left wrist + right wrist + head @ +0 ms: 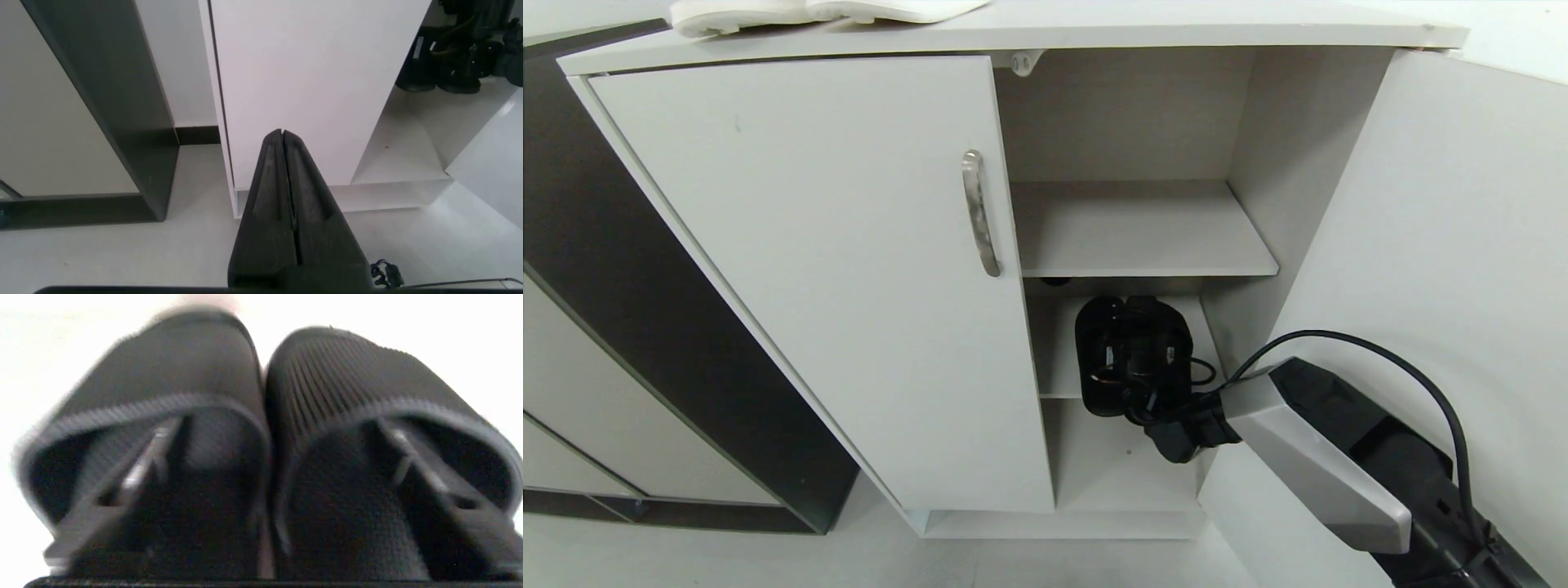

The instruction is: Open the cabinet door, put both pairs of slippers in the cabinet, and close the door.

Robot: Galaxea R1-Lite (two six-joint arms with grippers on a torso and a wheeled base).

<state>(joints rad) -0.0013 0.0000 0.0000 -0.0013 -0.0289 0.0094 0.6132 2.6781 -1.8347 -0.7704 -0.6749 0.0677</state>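
**Inspector:** Where is the load?

**Observer:** The black slippers (1131, 355) lie side by side on the middle shelf (1054, 359) of the cabinet (1323, 37), behind the open right door (1421, 204). The right gripper (1168, 425) is at their heels. Its fingers (143, 478) stand apart, one inside each slipper, and they do not look pinched on the middle walls. The left gripper (282, 139) is pressed together, low before the closed left door (809, 269).

**Inspector:** Orientation?

**Observer:** The toes point to the back wall and the openings face the room, so the long axis runs front to back. The heels appear to overhang the shelf edge.

**Inspector:** Hazards?

**Observer:** In my judgement, a finger could snag an upper on withdrawal and drag the pair off the shelf. Overhanging heels could also foul the door. The white slippers (809, 10) lie on the cabinet top, not yet stowed.
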